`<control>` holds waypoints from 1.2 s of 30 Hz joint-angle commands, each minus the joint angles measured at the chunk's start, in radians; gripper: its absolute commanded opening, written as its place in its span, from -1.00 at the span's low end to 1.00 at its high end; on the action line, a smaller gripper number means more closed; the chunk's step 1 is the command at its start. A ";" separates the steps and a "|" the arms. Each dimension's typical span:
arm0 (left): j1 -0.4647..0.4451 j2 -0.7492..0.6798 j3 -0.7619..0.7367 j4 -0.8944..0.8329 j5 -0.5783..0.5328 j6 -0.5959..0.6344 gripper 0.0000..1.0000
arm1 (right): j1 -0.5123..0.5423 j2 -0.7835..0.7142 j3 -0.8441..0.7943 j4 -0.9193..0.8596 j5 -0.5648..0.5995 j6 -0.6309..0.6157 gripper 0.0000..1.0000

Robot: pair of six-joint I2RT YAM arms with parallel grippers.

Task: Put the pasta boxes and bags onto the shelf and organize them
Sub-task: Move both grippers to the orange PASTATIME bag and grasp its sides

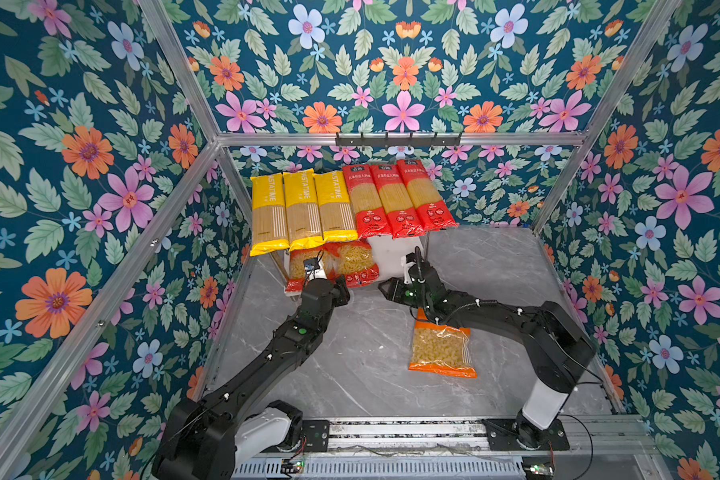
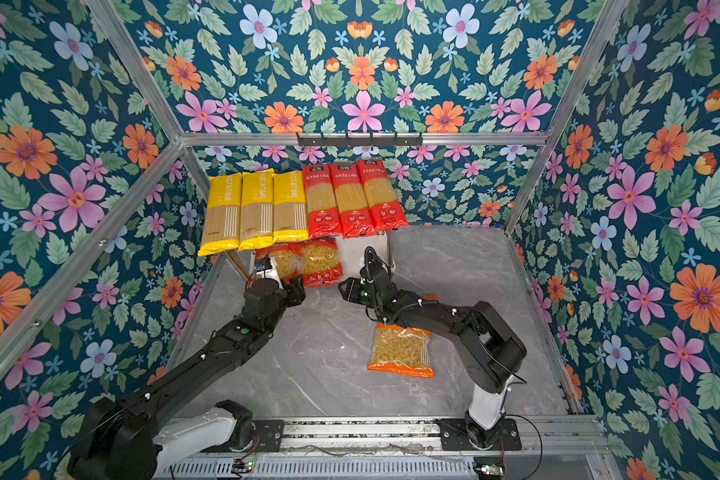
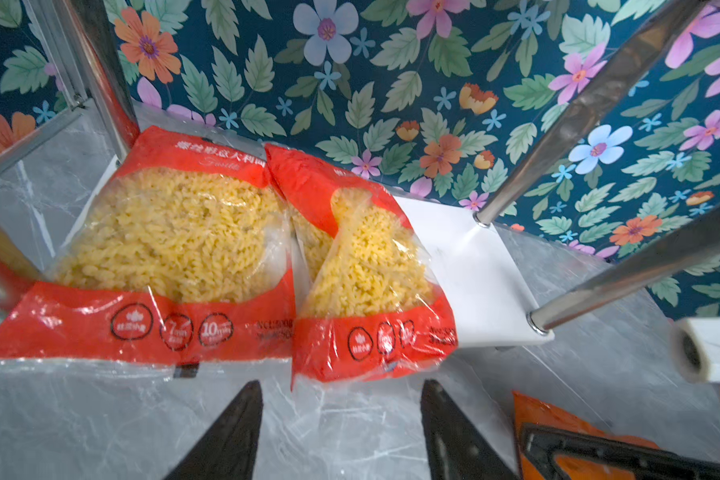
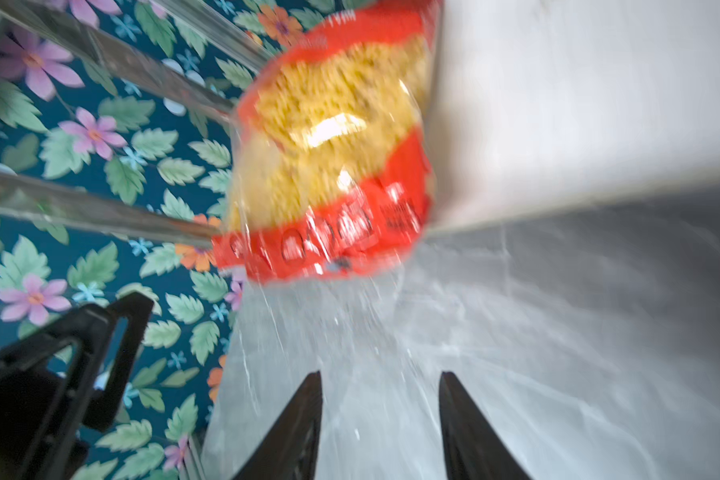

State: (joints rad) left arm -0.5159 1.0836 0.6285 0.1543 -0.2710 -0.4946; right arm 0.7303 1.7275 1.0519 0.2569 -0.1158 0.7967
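Left wrist view, black left gripper [image 3: 341, 384] spread, empty, orange plastic pasta bag [image 3: 549, 415] on grey table [image 3: 599, 365], cut off at frame edge, two short red plastic bags of curly pasta [image 3: 175, 232] overlapping on lower board of two-tier white shelf [image 3: 474, 270], right wrist view blurred, right gripper [image 4: 381, 374] spread, empty.

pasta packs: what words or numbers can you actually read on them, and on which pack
"PASTATIME": runs along the yellow end of the long yellow spaghetti packs.
"7 min" and "10 min": in circles on the red bottom band of the short red curly pasta bag.
Too small or blurred to read: the Chinese print on the long red spaghetti packs, and any print on the orange bag.
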 commanded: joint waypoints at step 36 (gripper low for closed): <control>-0.481 0.746 0.192 0.418 0.388 -0.373 0.59 | -0.358 -0.422 -0.419 -0.405 -0.170 -0.052 0.51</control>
State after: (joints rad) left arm -0.9977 1.8076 0.8097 0.4946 0.0502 -0.8402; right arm 0.3458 1.2861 0.6205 -0.2253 -0.2390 0.7082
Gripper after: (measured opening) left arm 0.802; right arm 0.757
